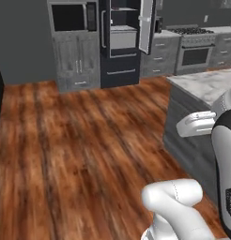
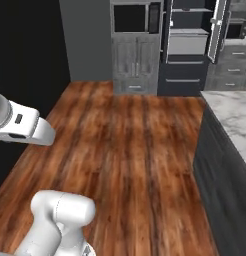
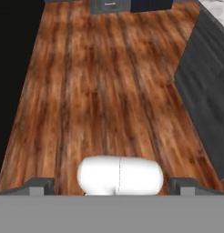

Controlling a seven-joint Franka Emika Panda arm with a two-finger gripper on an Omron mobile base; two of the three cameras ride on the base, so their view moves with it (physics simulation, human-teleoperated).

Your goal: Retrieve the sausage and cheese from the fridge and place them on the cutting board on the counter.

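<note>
The black fridge (image 1: pixel 118 70) stands at the far side of the room with its right door (image 1: pixel 146 26) swung open and pale shelves showing inside; it also appears in the right base view (image 2: pixel 182 77). The sausage and the cheese are too small to make out at this distance. The marble counter (image 1: pixel 206 84) runs along the right (image 2: pixel 232 117), and the cutting board is out of view. In the hand view my gripper (image 3: pixel 111 185) points down at the wooden floor. Its fingertips (image 3: pixel 41 184) are spread wide apart, open, with nothing between them.
A wide stretch of wooden floor (image 1: pixel 89 140) lies between me and the fridge. A grey cabinet with a wall oven (image 1: pixel 73 18) stands left of the fridge and a stove (image 1: pixel 195 51) right of it. The counter's dark cabinet face (image 2: pixel 220 175) borders the floor on the right.
</note>
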